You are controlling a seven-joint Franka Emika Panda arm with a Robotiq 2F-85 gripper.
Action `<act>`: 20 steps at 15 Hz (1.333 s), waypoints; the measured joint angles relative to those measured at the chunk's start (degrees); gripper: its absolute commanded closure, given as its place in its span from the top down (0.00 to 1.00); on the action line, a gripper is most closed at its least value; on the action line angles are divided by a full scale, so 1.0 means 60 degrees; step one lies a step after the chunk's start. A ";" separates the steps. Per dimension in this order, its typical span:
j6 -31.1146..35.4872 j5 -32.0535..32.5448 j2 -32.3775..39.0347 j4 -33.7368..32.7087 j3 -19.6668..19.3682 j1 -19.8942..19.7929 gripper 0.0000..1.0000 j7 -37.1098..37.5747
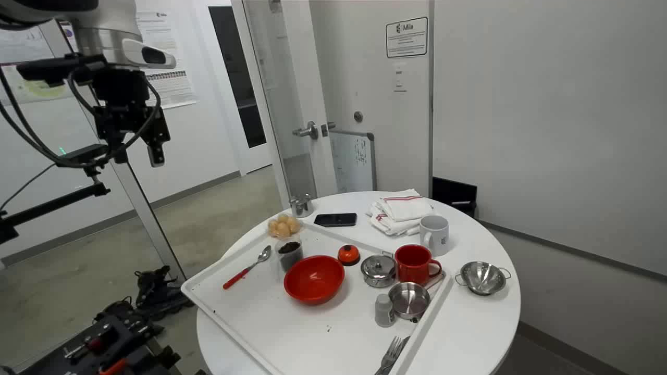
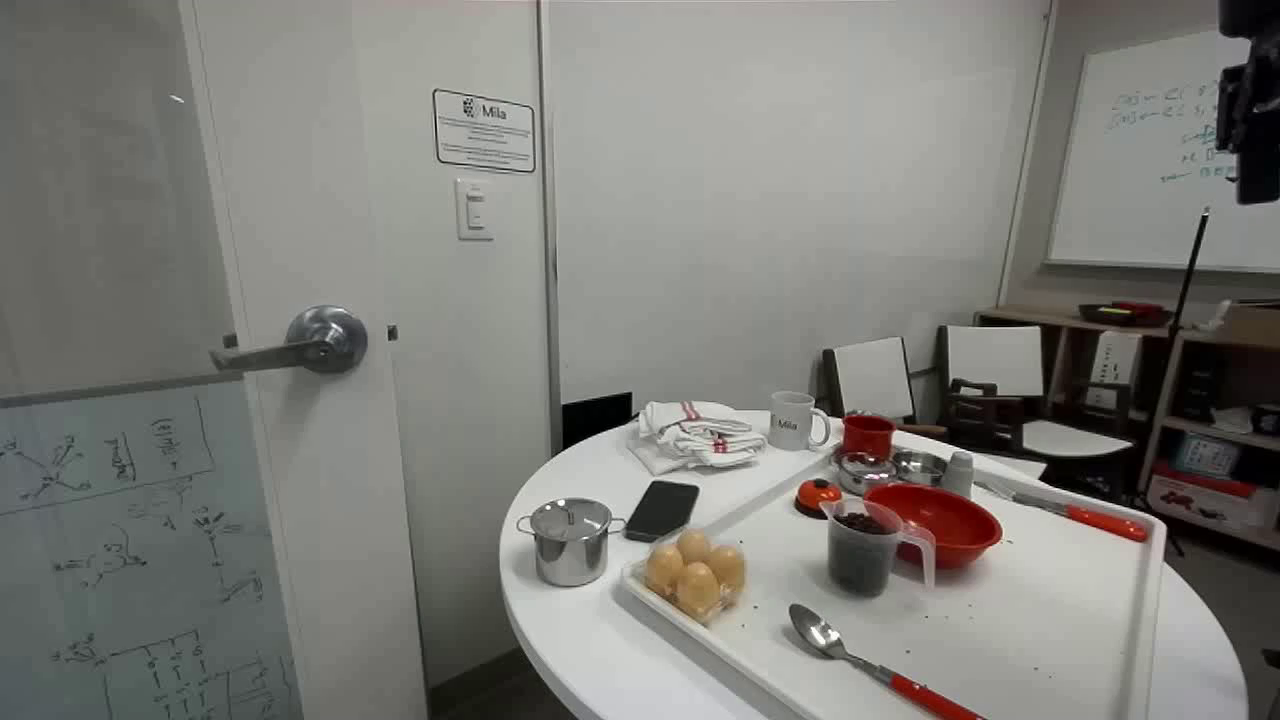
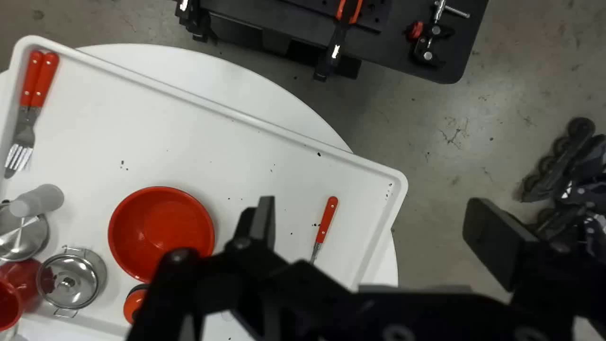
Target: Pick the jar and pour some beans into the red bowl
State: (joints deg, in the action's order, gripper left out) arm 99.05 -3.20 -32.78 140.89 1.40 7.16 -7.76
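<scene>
Currently, my black fingers point(image 3: 494, 242) hang spread wide, well above the round white desk point(image 1: 474, 328). On its rimmed white tray point(image 1: 281, 333), the clear plastic jar point(image 2: 862, 562) holding dark beans point(image 1: 289, 247) stands upright just beside the wide, bright red, round bowl point(image 1: 314, 279), with a red-handled metal spoon point(image 2: 880, 672) lying near them.

In an exterior view I look down across the round white table point(image 1: 473, 328), set at six o'clock, from the side nearest the fork point(image 1: 391, 352). In an exterior view I'm lower and closer, behind the spoon point(image 2: 887, 676), table at four o'clock. Both take in the Mila notice point(image 1: 406, 37). My wrist view points almost straight down, the red bowl point(image 3: 156, 222) (shared by all three) at eight o'clock.
</scene>
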 measured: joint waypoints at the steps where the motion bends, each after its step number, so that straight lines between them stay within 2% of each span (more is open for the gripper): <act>1: 0.0004 0.0000 0.0000 0.0000 0.0000 0.0000 1.00 0.0000; 12: 0.0248 0.0000 0.0153 0.0029 -0.0021 -0.0046 1.00 -0.0002; 15: 0.1286 0.0000 0.0776 0.0229 -0.0045 -0.0171 1.00 0.0000; 20: 0.3215 -0.0001 0.2755 0.0481 -0.0047 -0.0331 1.00 0.0010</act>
State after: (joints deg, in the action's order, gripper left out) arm 118.34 -3.20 -16.25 143.78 1.12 5.17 -7.69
